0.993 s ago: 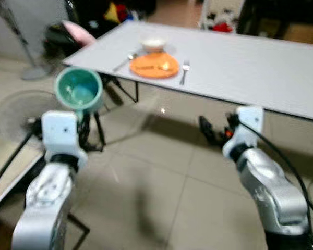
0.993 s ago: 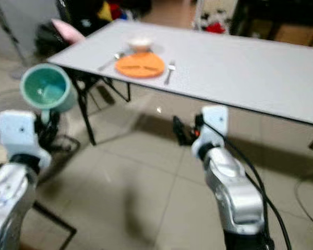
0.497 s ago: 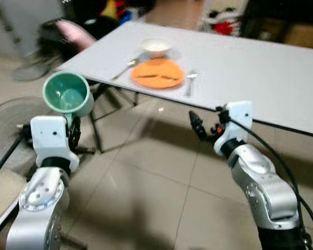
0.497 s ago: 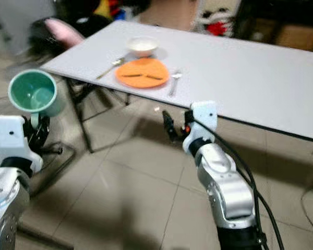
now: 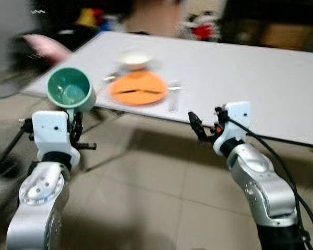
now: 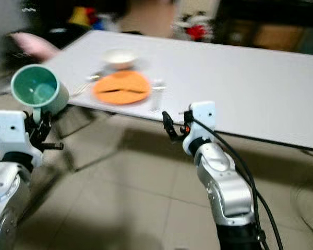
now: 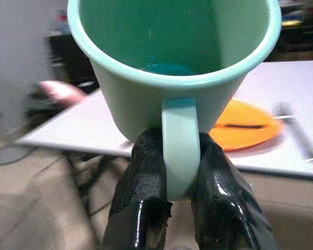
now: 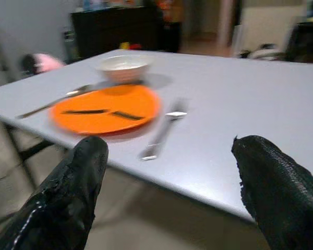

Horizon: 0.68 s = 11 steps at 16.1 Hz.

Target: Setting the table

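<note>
A mint-green mug [image 5: 69, 89] is held upright at my left, short of the table's corner. My left gripper [image 7: 180, 143] is shut on its handle from both sides. On the grey table [image 5: 250, 73] lies an orange plate [image 5: 137, 89] with a white bowl [image 5: 135, 58] behind it. A fork [image 8: 161, 133] lies to the plate's right and a spoon [image 8: 52, 101] to its left. My right gripper [image 5: 195, 125] hangs open just in front of the table's near edge, right of the fork, with nothing between its fingers.
Tiled floor [image 5: 146, 192] stretches under and before the table. A pink object [image 5: 41, 44] and dark furniture stand at the back left, and colourful items [image 5: 201, 31] sit beyond the far edge. Black cables trail from my right arm [image 5: 261, 177].
The whole view has shifted and the table now looks nearer. The mug stays in my left gripper, and the open right gripper is closer to the table's edge.
</note>
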Tool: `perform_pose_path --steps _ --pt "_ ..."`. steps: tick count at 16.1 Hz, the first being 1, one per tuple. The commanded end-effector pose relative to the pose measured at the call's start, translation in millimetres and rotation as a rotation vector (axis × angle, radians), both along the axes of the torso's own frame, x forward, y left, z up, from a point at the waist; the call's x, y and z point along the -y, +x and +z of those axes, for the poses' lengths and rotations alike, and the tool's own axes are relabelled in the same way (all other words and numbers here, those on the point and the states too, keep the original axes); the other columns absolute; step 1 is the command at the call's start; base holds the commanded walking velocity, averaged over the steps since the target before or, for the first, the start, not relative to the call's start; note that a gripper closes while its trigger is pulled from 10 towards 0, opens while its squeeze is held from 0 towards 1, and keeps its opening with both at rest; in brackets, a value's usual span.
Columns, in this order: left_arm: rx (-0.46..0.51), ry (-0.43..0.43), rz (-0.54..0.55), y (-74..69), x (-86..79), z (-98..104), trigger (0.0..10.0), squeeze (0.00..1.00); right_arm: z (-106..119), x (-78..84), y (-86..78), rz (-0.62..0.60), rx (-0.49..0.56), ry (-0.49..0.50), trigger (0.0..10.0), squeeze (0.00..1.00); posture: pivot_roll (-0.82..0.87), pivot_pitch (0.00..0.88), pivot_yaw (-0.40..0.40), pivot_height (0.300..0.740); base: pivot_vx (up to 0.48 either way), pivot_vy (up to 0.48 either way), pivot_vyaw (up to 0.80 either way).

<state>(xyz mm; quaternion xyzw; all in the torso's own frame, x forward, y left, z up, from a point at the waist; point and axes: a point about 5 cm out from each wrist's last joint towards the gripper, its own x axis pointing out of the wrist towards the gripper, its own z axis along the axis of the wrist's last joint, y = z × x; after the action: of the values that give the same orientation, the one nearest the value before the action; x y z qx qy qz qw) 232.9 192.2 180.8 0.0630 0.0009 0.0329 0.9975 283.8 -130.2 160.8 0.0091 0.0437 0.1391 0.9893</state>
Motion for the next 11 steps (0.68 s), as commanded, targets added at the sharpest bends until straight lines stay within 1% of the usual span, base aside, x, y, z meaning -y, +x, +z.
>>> perform_pose_path --steps 1,2,6,8,11 --pt "0.014 -0.006 -0.032 3.4 6.6 3.0 10.0 0.0 3.3 8.1 2.5 -0.024 0.017 -0.017 10.0 0.0 -0.07 0.0 0.03 0.74 0.416 0.0 -0.8" --pt "0.015 -0.005 -0.033 3.7 6.6 3.1 10.0 0.0 3.6 8.1 3.1 -0.025 0.021 -0.018 10.0 0.0 -0.07 0.0 0.027 0.74 0.416 0.0 -0.5" --pt "0.015 0.002 -0.041 5.9 4.4 3.7 10.0 0.0 5.7 3.6 4.9 0.0 0.045 -0.053 10.0 0.0 -0.07 0.0 0.026 0.74 0.413 0.0 0.0" --pt "0.012 0.005 -0.046 7.0 3.6 3.1 10.0 0.0 5.0 0.8 3.0 0.033 0.037 -0.043 10.0 0.0 -0.07 0.0 0.026 0.74 0.414 0.0 0.0" --pt "0.008 0.007 -0.048 8.4 2.4 2.9 10.0 0.0 5.2 0.4 2.6 0.044 0.043 -0.046 10.0 0.0 -0.07 0.0 0.032 0.74 0.414 0.0 0.0"
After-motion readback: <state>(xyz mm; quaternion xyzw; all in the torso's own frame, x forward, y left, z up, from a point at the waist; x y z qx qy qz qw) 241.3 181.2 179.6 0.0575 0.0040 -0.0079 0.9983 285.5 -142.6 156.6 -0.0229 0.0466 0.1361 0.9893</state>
